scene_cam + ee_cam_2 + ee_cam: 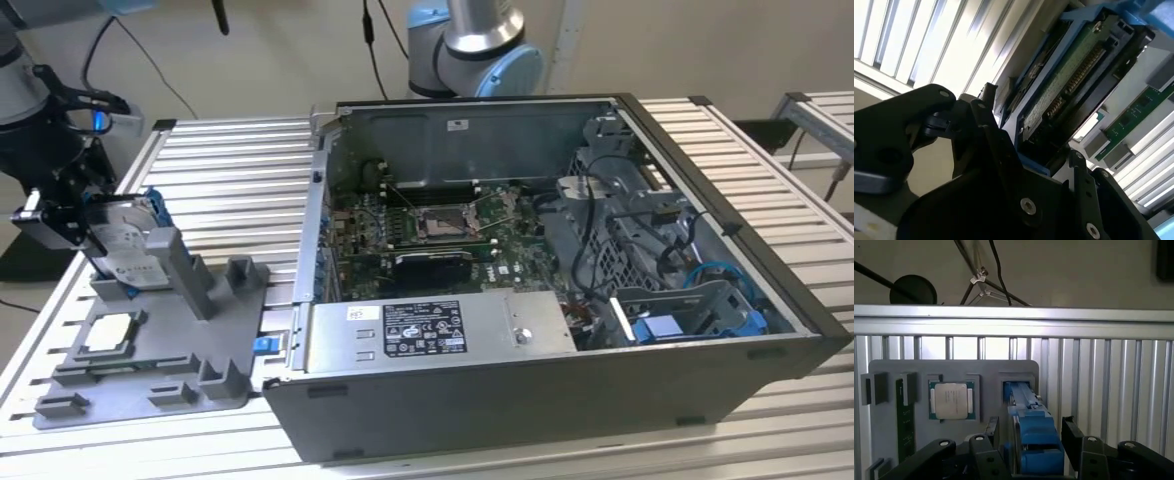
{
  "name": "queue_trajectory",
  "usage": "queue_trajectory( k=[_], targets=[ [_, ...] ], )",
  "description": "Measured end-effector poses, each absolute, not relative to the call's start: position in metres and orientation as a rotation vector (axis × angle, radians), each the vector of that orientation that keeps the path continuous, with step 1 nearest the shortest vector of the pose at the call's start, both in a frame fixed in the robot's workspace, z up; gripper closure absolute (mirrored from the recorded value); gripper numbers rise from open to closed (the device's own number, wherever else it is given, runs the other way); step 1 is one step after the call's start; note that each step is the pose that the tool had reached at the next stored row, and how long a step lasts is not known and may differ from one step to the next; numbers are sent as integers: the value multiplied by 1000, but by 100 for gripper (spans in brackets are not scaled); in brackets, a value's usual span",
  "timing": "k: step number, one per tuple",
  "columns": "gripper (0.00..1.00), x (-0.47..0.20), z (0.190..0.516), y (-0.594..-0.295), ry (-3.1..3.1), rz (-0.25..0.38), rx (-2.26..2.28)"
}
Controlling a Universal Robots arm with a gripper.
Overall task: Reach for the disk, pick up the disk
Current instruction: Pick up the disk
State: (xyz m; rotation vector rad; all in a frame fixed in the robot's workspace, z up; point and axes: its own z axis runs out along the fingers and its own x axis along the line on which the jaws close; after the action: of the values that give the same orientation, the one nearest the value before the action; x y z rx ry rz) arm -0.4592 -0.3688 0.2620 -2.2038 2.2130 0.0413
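Note:
The disk (130, 248) stands on edge in a slot at the far end of the grey fixture plate (167, 345), at the exterior view's left. It is silver-grey with a white label and a bright blue bracket. My gripper (96, 222) sits over it from the left. In the first wrist view the disk's blue edge (1034, 432) runs between my two black fingers (990, 442), which stand open on both sides of the bracket. The second wrist view shows the disk's green circuit side (1064, 85) inside the blue frame, between the same open fingers. The gripper is open around the disk, whose lower end sits in the slot.
A small square silver chip (110, 332) lies in its pocket on the plate, beside the disk's slot (951, 400). A green memory stick (904, 425) stands in another slot. The open computer case (534, 250) stands to the exterior view's right. A second arm's base (474, 40) is behind it.

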Motion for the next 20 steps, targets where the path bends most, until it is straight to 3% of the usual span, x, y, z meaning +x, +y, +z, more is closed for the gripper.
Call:
queue_trajectory(
  k=[3,4,20],
  targets=[
    [0,-459,262,-369,2213,41,-2204],
    [100,-459,262,-369,2213,41,-2204],
    [100,-459,262,-369,2213,41,-2204]
  ],
)
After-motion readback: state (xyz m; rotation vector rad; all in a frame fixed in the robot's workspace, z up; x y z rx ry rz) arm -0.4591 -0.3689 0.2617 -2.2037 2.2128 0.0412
